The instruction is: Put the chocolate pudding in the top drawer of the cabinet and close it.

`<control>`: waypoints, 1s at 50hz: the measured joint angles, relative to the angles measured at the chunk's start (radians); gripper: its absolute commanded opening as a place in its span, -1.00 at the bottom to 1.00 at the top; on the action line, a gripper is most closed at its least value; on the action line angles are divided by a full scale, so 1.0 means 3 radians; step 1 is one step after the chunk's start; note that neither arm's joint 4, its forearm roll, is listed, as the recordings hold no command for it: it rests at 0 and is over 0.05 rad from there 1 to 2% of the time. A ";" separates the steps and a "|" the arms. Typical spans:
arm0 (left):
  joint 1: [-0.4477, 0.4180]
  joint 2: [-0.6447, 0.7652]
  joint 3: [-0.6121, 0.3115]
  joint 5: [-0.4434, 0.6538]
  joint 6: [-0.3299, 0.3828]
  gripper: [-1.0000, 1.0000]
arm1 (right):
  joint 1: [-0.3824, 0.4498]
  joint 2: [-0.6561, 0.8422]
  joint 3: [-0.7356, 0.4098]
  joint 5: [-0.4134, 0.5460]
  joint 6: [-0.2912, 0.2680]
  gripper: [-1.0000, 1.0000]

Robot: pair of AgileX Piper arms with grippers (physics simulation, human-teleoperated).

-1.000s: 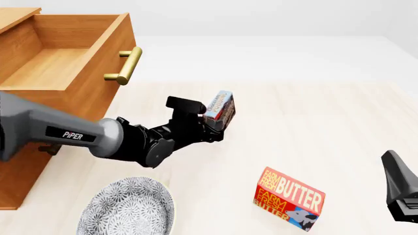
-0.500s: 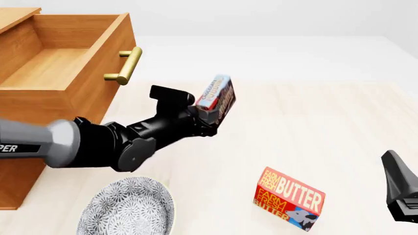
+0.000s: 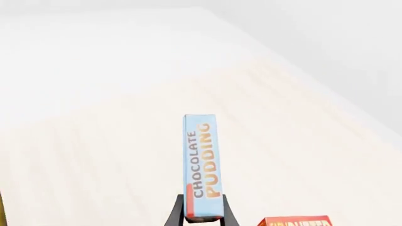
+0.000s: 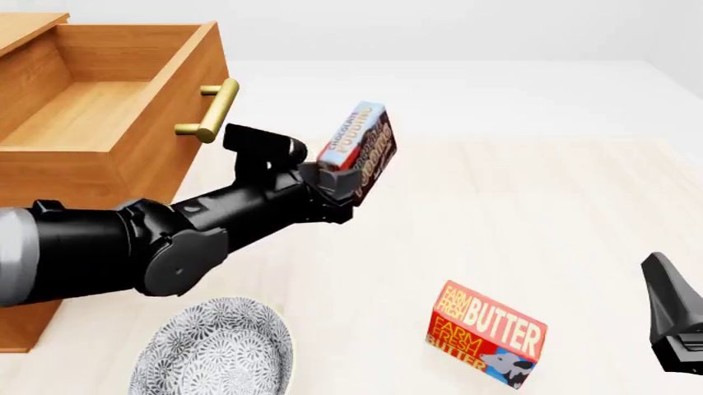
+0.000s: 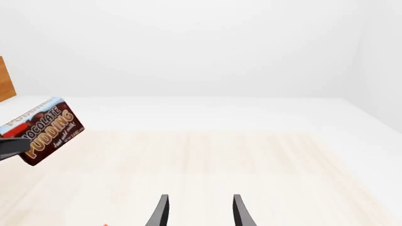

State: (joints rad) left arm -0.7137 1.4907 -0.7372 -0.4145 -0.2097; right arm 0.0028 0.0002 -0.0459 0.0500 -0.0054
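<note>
Item: chocolate pudding [image 4: 360, 148], small thin carton, dark brown face, pale blue top edge. Location: lifted off the table [image 4: 528, 206], clamped at its lower end by the left gripper [image 4: 335, 183], tilted toward 1 o'clock in the front view. Judged handling: light, stiff cardboard with smooth printed faces, so slippery. Pinching across the thin dimension, as held now, seems the sound grip, though a hold so near one end may let it pivot.

Destination: top drawer [image 4: 104, 107] of the cabinet [image 4: 33, 271], pulled out, at 10 o'clock from the carton, brass handle [image 4: 211, 111] between them.

Right gripper [image 5: 198, 212]: empty, fingers parted, low at the front view's 4 o'clock.

Also present: butter box [image 4: 486, 334], patterned plate [image 4: 214, 350].
</note>
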 measured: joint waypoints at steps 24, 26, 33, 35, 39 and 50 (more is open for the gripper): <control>-0.0010 -0.0593 0.0000 0.0392 0.0162 -1.00 | 0.0000 0.0000 0.0000 0.0000 0.0000 1.00; -0.0011 -0.0627 0.0004 0.0409 0.0174 -1.00 | 0.0000 0.0000 0.0000 0.0000 0.0000 1.00; 0.0002 -0.0747 -0.0003 0.0495 0.0248 -1.00 | 0.0000 0.0000 0.0000 0.0000 0.0000 1.00; 0.0010 -0.0782 -0.0010 0.0524 0.0274 -1.00 | 0.0000 0.0000 0.0000 0.0000 0.0000 1.00; 0.0031 -0.0853 -0.0026 0.0586 0.0313 -1.00 | 0.0000 0.0000 0.0000 0.0000 0.0000 1.00; 0.0113 -0.1110 -0.0080 0.0778 0.0372 -1.00 | 0.0000 0.0000 0.0000 0.0000 0.0000 1.00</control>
State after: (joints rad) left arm -0.6798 1.1576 -0.7611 -0.1811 -0.0982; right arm 0.0028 0.0002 -0.0459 0.0500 -0.0055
